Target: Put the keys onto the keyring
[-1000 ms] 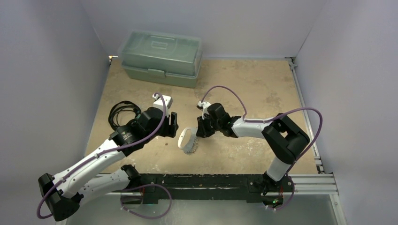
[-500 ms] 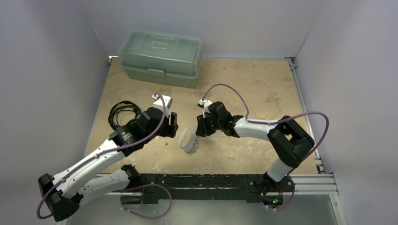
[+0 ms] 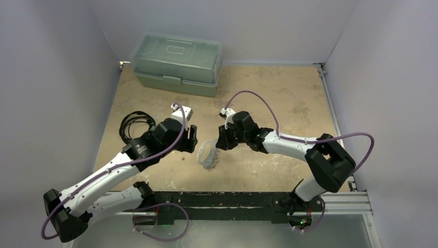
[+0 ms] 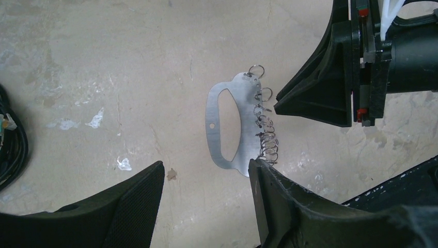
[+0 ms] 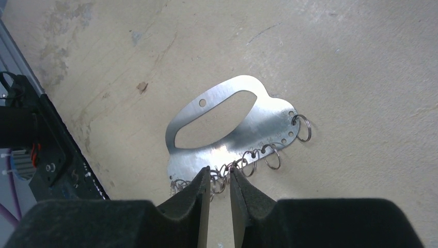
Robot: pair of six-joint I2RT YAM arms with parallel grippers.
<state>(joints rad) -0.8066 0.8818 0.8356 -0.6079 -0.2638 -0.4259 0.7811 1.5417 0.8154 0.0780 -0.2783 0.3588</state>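
The keyring (image 3: 207,154) is a thin silvery plate with an oval cut-out and a row of small metal rings, lying on the table between the arms. It also shows in the left wrist view (image 4: 247,119) and the right wrist view (image 5: 258,124). My right gripper (image 3: 219,144) (image 5: 220,173) is closed to a narrow gap, its tips just clear of the small rings at the plate's edge. My left gripper (image 3: 190,139) (image 4: 206,165) is open and empty, its fingertips high above the table. No keys are in view.
A green lidded toolbox (image 3: 177,63) stands at the back left. A black coiled cable (image 3: 133,124) lies left of the left arm. The black rail (image 3: 222,199) runs along the near table edge. Grey walls close in left, back and right.
The right arm's elbow has swung to the right while its gripper stayed at the keyring. The keyring shifted slightly right. The left gripper edged a little toward it.
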